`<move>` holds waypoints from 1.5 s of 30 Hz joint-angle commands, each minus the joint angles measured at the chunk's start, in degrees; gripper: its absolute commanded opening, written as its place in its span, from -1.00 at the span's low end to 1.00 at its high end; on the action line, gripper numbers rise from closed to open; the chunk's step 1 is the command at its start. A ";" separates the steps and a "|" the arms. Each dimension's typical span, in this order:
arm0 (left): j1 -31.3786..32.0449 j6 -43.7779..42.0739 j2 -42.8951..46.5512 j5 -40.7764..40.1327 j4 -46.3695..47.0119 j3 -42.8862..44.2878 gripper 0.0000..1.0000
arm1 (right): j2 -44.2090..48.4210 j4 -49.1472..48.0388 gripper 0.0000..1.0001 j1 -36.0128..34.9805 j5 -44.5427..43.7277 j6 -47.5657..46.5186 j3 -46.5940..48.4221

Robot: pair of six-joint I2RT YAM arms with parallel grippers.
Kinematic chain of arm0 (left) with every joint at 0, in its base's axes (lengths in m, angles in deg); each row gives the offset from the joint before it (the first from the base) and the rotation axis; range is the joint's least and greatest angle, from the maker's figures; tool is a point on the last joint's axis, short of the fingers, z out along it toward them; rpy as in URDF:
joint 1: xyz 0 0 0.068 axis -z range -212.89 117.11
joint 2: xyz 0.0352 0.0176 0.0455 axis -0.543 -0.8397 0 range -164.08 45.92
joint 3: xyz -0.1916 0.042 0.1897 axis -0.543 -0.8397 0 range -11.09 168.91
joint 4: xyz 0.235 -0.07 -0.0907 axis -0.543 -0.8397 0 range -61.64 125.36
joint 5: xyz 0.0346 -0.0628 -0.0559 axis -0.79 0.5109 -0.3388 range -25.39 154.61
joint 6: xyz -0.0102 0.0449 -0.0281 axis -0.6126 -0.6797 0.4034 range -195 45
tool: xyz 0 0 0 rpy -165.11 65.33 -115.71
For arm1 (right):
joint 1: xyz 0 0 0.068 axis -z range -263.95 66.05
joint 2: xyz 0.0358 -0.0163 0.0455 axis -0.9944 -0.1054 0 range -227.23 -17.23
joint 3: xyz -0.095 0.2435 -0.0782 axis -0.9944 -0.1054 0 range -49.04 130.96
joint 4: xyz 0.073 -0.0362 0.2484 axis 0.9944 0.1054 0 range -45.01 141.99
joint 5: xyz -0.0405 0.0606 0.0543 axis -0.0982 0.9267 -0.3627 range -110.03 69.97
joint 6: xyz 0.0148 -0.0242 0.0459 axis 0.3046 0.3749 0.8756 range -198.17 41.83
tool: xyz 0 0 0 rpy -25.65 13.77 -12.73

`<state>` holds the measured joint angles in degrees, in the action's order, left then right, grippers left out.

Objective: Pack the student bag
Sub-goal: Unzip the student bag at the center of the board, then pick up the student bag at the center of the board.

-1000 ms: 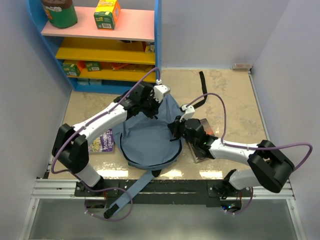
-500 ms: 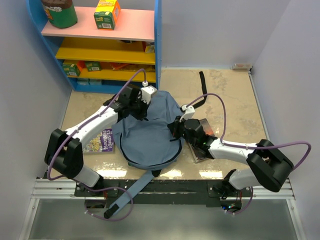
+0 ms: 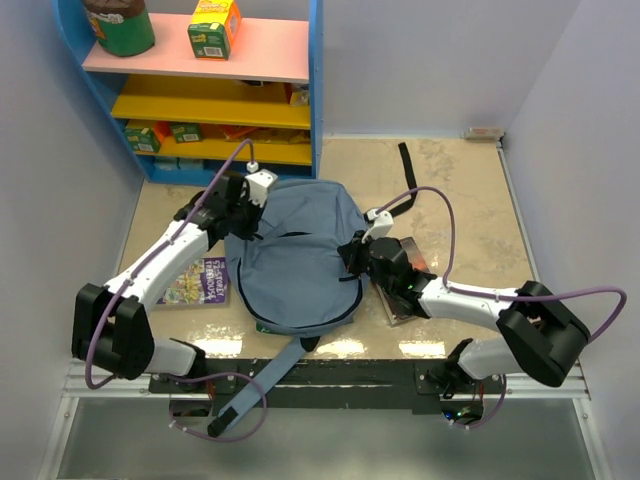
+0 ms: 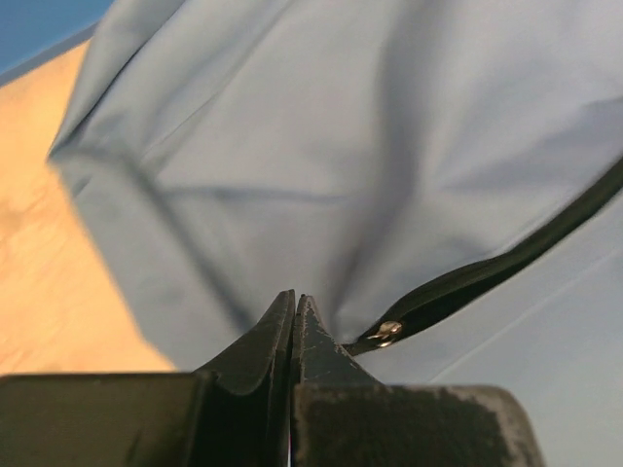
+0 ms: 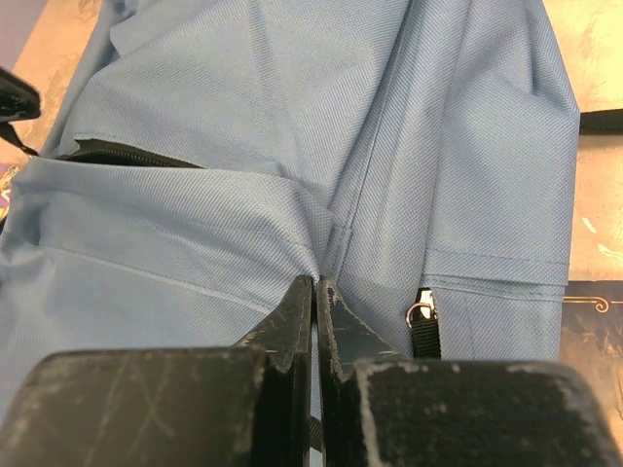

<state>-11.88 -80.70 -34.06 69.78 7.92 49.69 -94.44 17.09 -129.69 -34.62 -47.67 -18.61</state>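
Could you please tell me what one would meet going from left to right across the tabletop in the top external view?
printed booklet → student bag → dark flat book

Far left stands a blue shelf unit (image 3: 314,70) — a dark jar (image 3: 118,25) and a green-yellow box (image 3: 214,27) on its pink top shelf. On the beige table (image 3: 470,210), a purple book (image 3: 196,283) lies left — a dark book (image 5: 592,336) right.
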 commanded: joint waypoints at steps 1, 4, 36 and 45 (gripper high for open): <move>-4.31 -5.02 4.22 -4.99 -1.39 -3.19 -1.00 | 1.10 1.45 -1.00 0.21 -3.43 0.17 -0.82; -4.32 -6.35 4.93 -6.57 -1.65 -5.66 -1.00 | 0.66 0.92 -1.00 0.21 -3.08 0.17 -0.55; 8.16 -11.71 -5.62 -3.58 9.16 3.74 0.43 | -1.98 -2.68 -1.00 0.30 0.35 -2.29 -1.08; 8.34 -12.59 -8.96 -0.16 7.40 2.42 0.23 | -1.54 -2.60 -1.00 0.21 -0.26 -2.46 -1.34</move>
<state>-3.48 -91.58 -42.17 70.15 13.65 53.23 -96.41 16.02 -129.69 -34.00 -48.87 -19.22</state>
